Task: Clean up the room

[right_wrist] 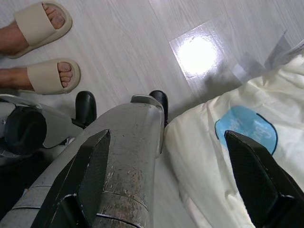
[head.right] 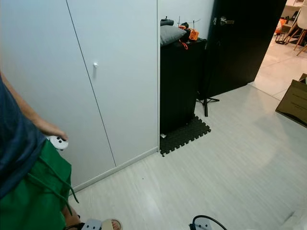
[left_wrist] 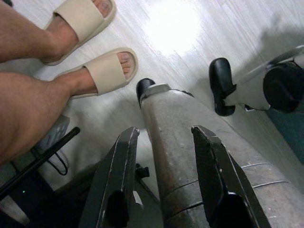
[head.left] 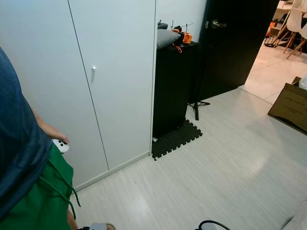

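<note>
Both arms hang idle. The left gripper (left_wrist: 164, 166) is moderately parted and holds nothing; past it stand a person's sandalled feet (left_wrist: 107, 71). The right gripper (right_wrist: 180, 175) gapes wide, also holding nothing, with a cream bag (right_wrist: 237, 142) just beside it. That bag seems the nearest tidying target; I would turn towards it slowly, keeping away from the person. Its far side is cut off, contents unknowable. Farther off stand a white wardrobe (head.left: 96, 72) and black cabinet (head.left: 172, 86).

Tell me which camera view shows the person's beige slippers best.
The left wrist view: both beige slippers show large and close on the pale floor. The right wrist view shows both smaller, at the picture's edge. The eye views catch just a sliver of one by the bottom edge.
</note>
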Controlling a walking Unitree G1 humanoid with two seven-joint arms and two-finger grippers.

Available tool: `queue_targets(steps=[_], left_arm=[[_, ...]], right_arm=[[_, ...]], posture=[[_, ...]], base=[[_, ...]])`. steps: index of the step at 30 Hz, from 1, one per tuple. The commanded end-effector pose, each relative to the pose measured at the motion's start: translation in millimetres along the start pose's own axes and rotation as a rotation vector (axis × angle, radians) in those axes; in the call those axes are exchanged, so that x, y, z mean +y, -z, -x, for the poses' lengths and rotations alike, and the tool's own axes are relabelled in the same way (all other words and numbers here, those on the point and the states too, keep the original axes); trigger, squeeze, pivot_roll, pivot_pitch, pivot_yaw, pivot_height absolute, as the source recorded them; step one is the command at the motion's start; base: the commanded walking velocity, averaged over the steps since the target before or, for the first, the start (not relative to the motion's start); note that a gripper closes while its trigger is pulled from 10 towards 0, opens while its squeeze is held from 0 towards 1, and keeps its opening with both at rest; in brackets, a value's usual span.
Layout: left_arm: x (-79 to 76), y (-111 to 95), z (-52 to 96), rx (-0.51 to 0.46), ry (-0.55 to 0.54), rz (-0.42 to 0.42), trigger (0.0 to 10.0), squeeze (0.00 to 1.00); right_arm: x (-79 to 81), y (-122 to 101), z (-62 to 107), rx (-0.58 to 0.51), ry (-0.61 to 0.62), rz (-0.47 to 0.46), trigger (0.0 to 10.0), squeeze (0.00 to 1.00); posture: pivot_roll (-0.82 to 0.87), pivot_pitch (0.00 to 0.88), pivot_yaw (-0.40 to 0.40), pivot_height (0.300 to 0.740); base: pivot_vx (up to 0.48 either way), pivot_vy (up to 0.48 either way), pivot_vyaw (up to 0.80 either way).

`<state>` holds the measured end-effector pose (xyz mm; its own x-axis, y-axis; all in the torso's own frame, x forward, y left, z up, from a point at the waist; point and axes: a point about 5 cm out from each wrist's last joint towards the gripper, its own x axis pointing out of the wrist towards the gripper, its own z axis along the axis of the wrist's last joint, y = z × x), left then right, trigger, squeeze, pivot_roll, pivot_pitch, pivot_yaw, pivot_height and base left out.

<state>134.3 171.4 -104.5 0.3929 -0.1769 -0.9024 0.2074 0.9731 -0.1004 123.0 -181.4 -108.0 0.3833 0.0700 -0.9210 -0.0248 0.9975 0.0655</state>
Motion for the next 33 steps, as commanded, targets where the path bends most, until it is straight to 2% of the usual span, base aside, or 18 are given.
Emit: queue_targets(steps=[1, 4, 9, 12, 17, 23, 27, 33], left_arm=[[-0.8, 1, 0.0, 0.003, 0.003, -0.001, 10.0, 0.0], [-2.2, 1, -0.3, 0.003, 0.01, -0.002, 10.0, 0.0], [4.9, 0, 1.5, 0.002, 0.007, -0.024, 10.0, 0.0], [15.8, -3, 4.1, -0.009, -0.024, -0.005, 10.0, 0.0], [24.8, -6, 6.4, -0.018, -0.043, 0.005, 10.0, 0.0], [24.4, -8, 6.2, -0.021, -0.033, -0.01, 10.0, 0.0], [24.3, -7, 6.2, -0.017, -0.032, -0.023, 10.0, 0.0], [18.2, -5, 4.1, -0.009, -0.041, -0.021, 10.0, 0.0]], right_arm=[[3.5, 39, 4.5, 0.137, -0.006, -0.016, 10.0, 0.0], [2.0, 39, 4.8, 0.135, -0.002, -0.024, 10.0, 0.0], [4.9, 39, 4.3, 0.136, -0.003, -0.046, 10.0, 0.0], [12.8, 36, 2.4, 0.129, -0.013, -0.045, 10.0, 0.0], [20.8, 37, 1.3, 0.138, -0.03, -0.038, 10.0, 0.0], [23.3, 41, 1.9, 0.146, -0.035, -0.028, 10.0, 0.0], [27.7, 37, 0.7, 0.145, -0.039, -0.012, 10.0, 0.0], [25.0, 37, 0.9, 0.143, -0.039, 0.002, 10.0, 0.0]], posture=[[-0.04, 0.046, -0.013, 0.74], [-0.04, 0.044, -0.011, 0.74], [-0.03, 0.04, -0.006, 0.74], [-0.01, 0.023, -0.005, 0.74], [0.0, 0.022, 0.005, 0.74], [0.02, 0.013, 0.016, 0.74], [0.02, 0.004, 0.014, 0.74], [0.03, 0.0, 0.005, 0.74]], base=[[0.0, 0.0, 0.0], [0.0, 0.0, 0.0], [0.0, 0.0, 0.0], [0.0, 0.0, 0.0], [0.147, 0.0, -0.34], [0.274, 0.0, -0.72], [0.289, 0.0, 0.0], [0.307, 0.0, 0.0]])
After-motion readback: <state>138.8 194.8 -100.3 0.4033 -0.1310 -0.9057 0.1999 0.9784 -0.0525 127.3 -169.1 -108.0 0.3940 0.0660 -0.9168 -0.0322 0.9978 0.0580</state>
